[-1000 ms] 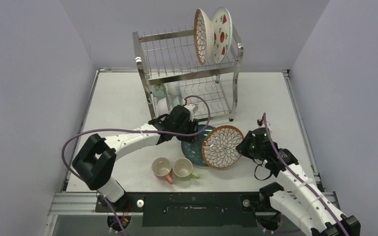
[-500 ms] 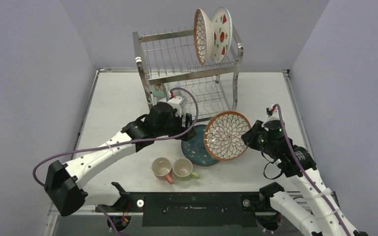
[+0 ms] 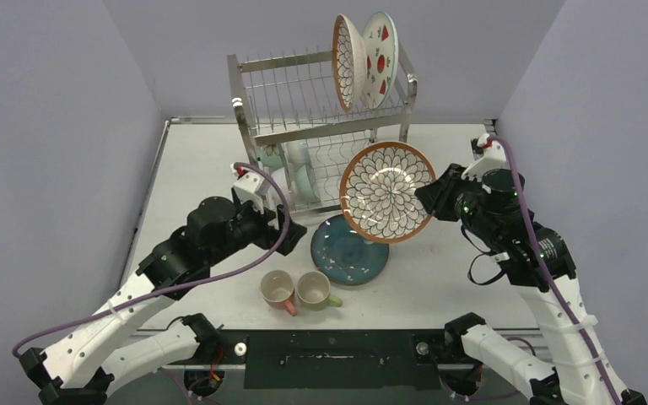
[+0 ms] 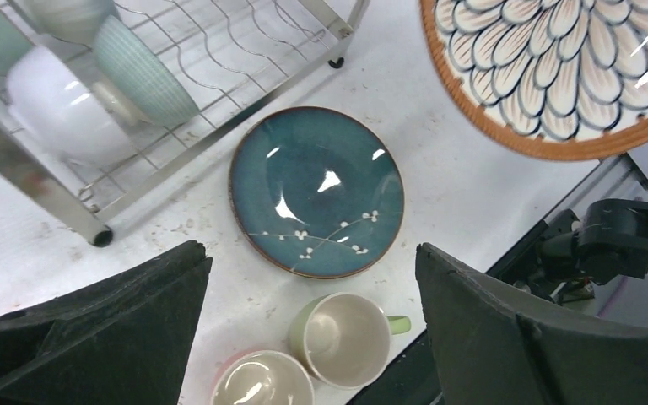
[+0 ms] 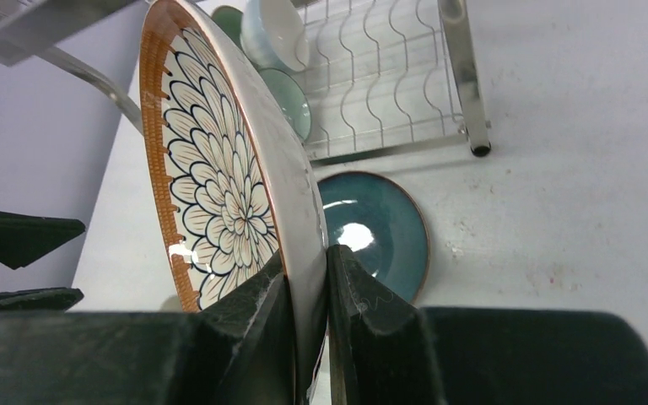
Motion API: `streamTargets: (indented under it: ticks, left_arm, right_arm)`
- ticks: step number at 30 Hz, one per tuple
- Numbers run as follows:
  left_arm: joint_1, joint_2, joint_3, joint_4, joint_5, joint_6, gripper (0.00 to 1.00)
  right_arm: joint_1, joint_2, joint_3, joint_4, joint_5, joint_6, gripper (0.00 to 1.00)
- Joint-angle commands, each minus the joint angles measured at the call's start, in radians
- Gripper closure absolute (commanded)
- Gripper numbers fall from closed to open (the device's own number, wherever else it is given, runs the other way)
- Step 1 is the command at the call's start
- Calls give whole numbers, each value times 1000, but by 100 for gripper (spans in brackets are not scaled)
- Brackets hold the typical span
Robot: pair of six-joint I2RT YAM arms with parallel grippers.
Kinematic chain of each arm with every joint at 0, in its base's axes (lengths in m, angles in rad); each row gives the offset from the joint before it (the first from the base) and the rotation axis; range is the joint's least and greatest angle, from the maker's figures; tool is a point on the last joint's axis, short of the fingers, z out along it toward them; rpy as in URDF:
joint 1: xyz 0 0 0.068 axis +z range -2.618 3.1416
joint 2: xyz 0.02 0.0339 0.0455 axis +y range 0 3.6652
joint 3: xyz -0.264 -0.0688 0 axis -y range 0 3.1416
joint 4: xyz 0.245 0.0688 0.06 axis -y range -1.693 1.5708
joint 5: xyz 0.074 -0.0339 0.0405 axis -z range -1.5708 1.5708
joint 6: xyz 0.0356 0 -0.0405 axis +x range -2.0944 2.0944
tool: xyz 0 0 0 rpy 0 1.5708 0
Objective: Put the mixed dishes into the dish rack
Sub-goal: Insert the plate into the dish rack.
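My right gripper (image 3: 429, 196) (image 5: 308, 278) is shut on the rim of a brown-rimmed petal plate (image 3: 386, 191) (image 5: 219, 186). It holds the plate upright in the air, in front of the dish rack's (image 3: 321, 118) lower tier. A petal plate (image 3: 346, 61) and a strawberry plate (image 3: 380, 59) stand in the top tier. White and mint bowls (image 3: 299, 169) (image 4: 63, 114) sit in the lower tier. My left gripper (image 3: 285, 224) (image 4: 312, 261) hangs open and empty left of the blue plate (image 3: 350, 249) (image 4: 316, 190). Below it stand the pink mug (image 3: 277, 289) and the green mug (image 3: 314, 289) (image 4: 342, 337).
The blue plate lies flat on the white table (image 3: 202, 169) between the rack and the two mugs. Purple cables loop off both arms. Grey walls close in the table on the left, right and back.
My right gripper has lifted the petal plate up and back toward the rack. My left gripper has pulled away from the petal plate toward the left and opened wide.
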Motion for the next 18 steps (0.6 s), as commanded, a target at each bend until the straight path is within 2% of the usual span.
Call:
streamTargets:
  ticks: [1, 4, 12, 18]
  left_arm:
    - [3, -101, -31, -19, -94, 65, 7]
    - [2, -172, -52, -15, -137, 77, 3]
    - [3, -274, -24, -93, -247, 110, 3]
    - [2, -335, -31, -126, -316, 142, 3]
  right_arm:
    - [7, 46, 175, 210, -56, -4, 100]
    - [8, 100, 274, 224, -56, -10, 100]
    - [18, 275, 525, 310, -99, 44, 100]
    - [48, 376, 646, 393, -48, 71, 100]
